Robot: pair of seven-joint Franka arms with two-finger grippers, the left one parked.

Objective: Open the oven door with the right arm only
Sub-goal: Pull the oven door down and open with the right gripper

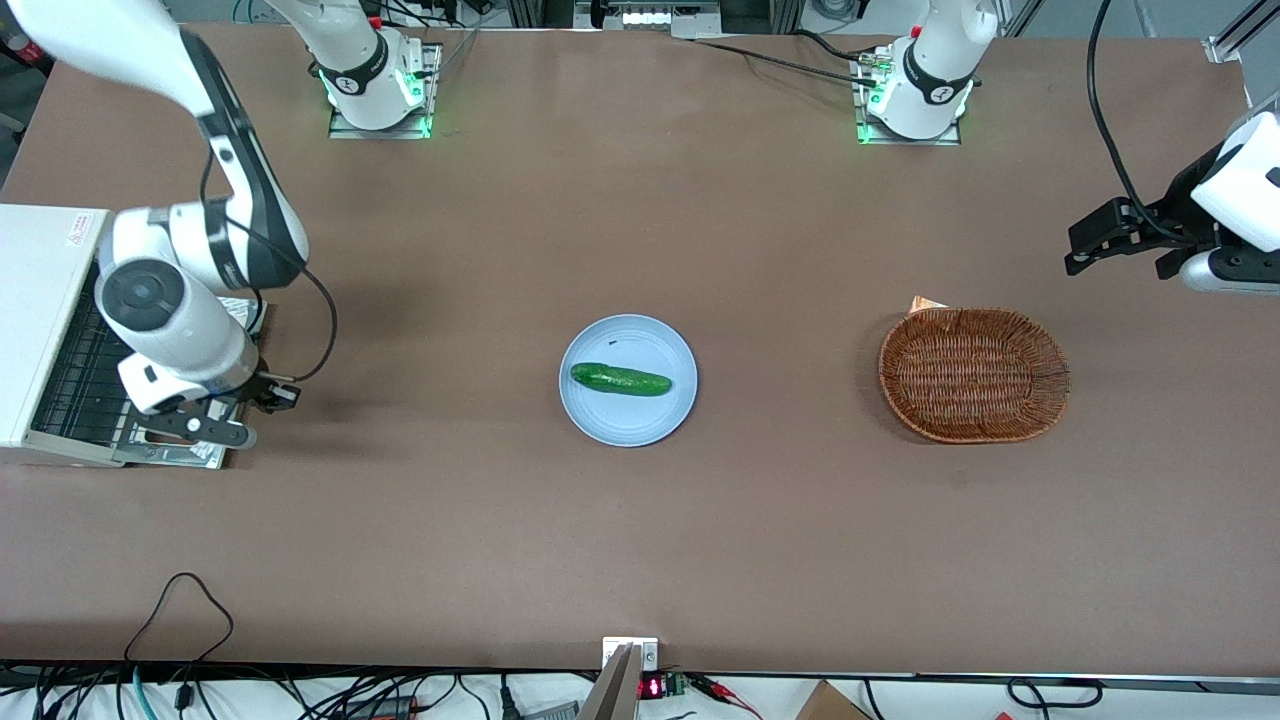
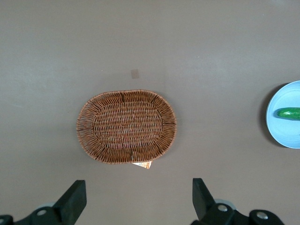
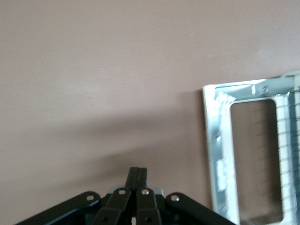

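The white toaster oven [image 1: 40, 330] stands at the working arm's end of the table. Its oven door [image 1: 172, 454] is swung down and lies about flat on the table in front of the oven, with the dark wire rack [image 1: 75, 375] showing inside. In the right wrist view the door [image 3: 219, 154] is a silver frame around a see-through window. The right arm's black gripper [image 1: 205, 430] hovers beside the door's outer edge. Its fingers [image 3: 138, 174] are pressed together with nothing between them, beside the door frame over bare table.
A blue plate [image 1: 650, 420] holding a green cucumber [image 1: 620, 379] sits mid-table. A brown wicker basket [image 1: 975, 375] lies toward the parked arm's end, also in the left wrist view [image 2: 126, 126]. A black cable loops from the working arm's wrist [image 1: 325, 320].
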